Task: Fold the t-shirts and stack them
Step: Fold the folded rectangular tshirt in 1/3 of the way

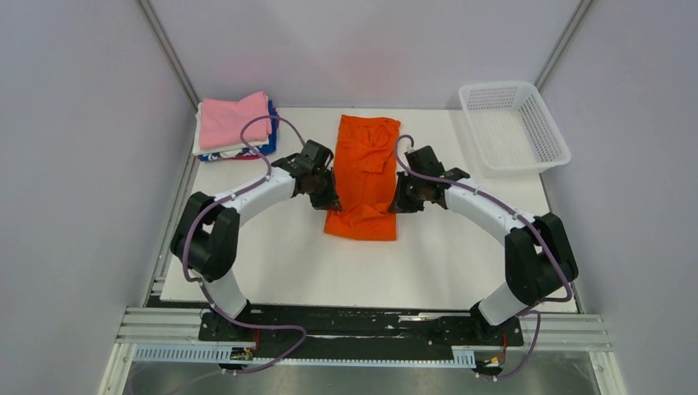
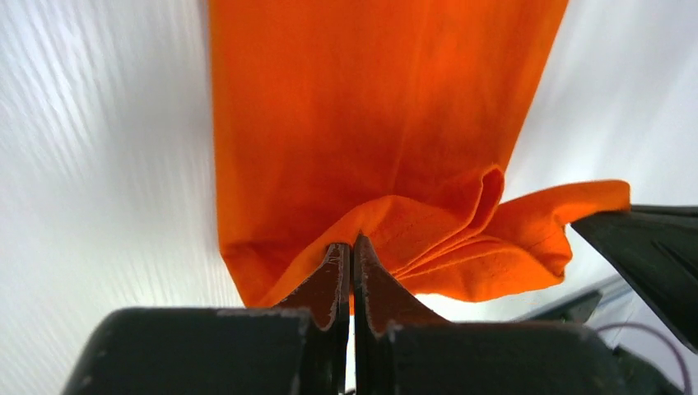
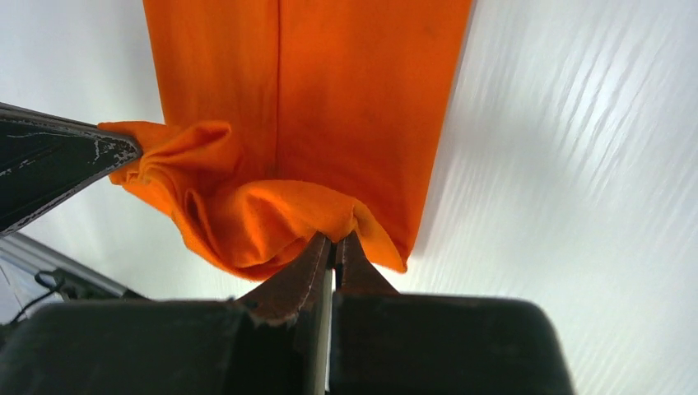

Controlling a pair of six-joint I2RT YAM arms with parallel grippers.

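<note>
The bright orange t-shirt [image 1: 366, 169] lies as a long narrow strip in the middle of the white table, running away from the arms. My left gripper [image 1: 328, 200] is shut on its near left edge, and the left wrist view shows the orange cloth [image 2: 362, 123] pinched and lifted between the jaws [image 2: 351, 247]. My right gripper [image 1: 398, 203] is shut on the near right edge; the cloth [image 3: 329, 99] bunches at its jaws [image 3: 334, 245]. A stack of folded shirts, pink [image 1: 233, 119] on top of white and blue, sits at the back left.
A white plastic mesh basket [image 1: 513, 125] stands at the back right corner of the table [image 1: 461, 247]. Grey walls close in on both sides. The other gripper's dark finger shows at the side of each wrist view.
</note>
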